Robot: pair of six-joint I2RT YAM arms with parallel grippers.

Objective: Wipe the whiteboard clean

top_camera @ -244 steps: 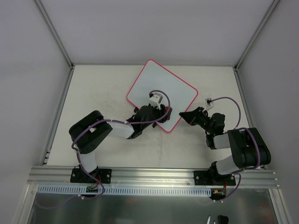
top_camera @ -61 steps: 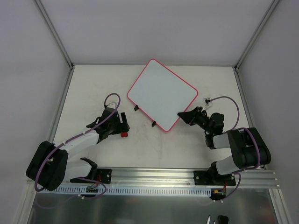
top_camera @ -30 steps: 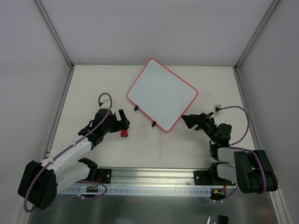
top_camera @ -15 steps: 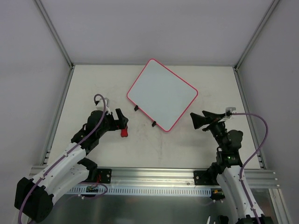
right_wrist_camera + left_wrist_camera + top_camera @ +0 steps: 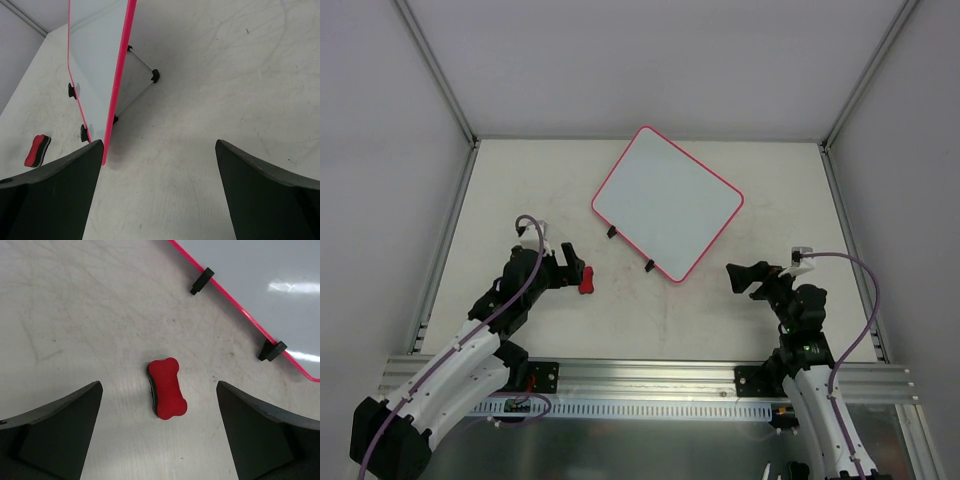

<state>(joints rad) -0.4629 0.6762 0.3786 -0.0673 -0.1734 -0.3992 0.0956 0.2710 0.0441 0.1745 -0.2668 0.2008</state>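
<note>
The whiteboard (image 5: pixel 668 203) lies skewed at the back centre of the table, white with a pink-red rim and no writing visible; it also shows in the left wrist view (image 5: pixel 280 285) and edge-on in the right wrist view (image 5: pixel 95 50). A red bone-shaped eraser (image 5: pixel 586 283) lies loose on the table left of the board's near corner. My left gripper (image 5: pixel 573 267) hovers open just left of the eraser (image 5: pixel 167 394), not touching it. My right gripper (image 5: pixel 738 278) stands open and empty to the right of the board's near corner.
Two black clips (image 5: pixel 201 281) (image 5: pixel 272 350) sit on the board's near-left edge. A thin metal stand with black feet (image 5: pixel 145 85) props the board up from beneath. Frame posts and grey walls enclose the table; an aluminium rail (image 5: pixel 640 375) runs along the near edge.
Both arms have drawn back toward their bases. The left gripper has backed away from the eraser, which stays on the table; the right gripper has moved off the board's corner.
</note>
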